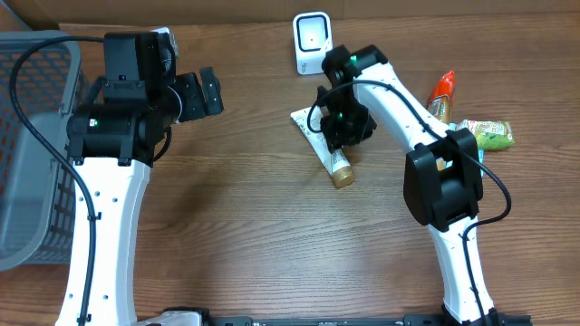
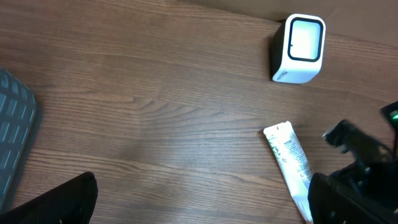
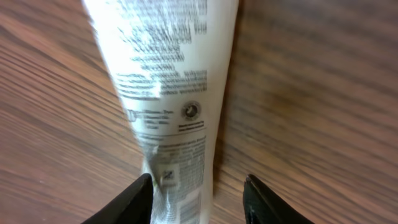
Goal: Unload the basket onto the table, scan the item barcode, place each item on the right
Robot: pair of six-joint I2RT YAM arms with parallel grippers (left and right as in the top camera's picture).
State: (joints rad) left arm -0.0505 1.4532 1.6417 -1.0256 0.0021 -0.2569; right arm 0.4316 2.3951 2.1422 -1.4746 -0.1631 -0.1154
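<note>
Partly hid tube (image 3: 171, 81), under R tool (image 3: 198, 199) (blurry)

tube (image 2: 290, 157) 1 | scanner (image 1: 312, 41) 1 | basket (image 1: 18, 136) 1 | orange packet (image 1: 441, 93) 1 | green packet (image 1: 486, 134) 1

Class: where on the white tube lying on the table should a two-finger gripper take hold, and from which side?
Grip the white tube mid-body, coming straight down from above, jaws across its narrow width. It lies flat, long and slim, so the long sides are exposed; its crimped end and gold cap probably offer poorer purchase.
</note>
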